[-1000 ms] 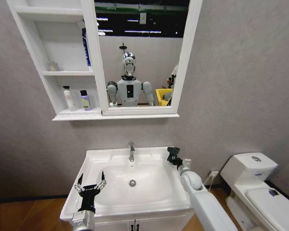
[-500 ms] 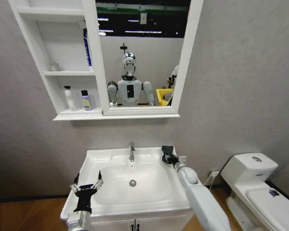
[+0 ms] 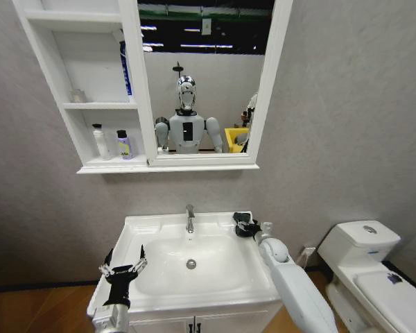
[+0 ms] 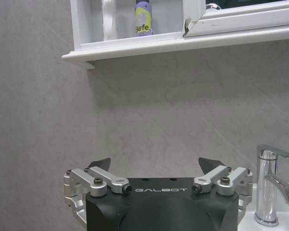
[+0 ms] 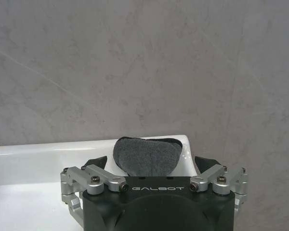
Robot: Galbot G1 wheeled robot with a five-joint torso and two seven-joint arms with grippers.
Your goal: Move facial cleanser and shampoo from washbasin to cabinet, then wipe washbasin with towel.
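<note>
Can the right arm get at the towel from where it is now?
Probably yes. The right gripper hangs open at the washbasin's back right corner, and the towel lies on the rim just ahead of its fingers with nothing between. The left gripper waits open at the front left.

"GALBOT" on left tool [image 4: 155, 166], right tool [image 5: 154, 163]

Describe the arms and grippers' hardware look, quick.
Both match: left gripper and right gripper have a black body with white "GALBOT" lettering, silver metal linkages with dark bolts, and black-tipped jaws. In the head view the right arm has a smooth white shell with rounded joints. No loose cables visible.
</note>
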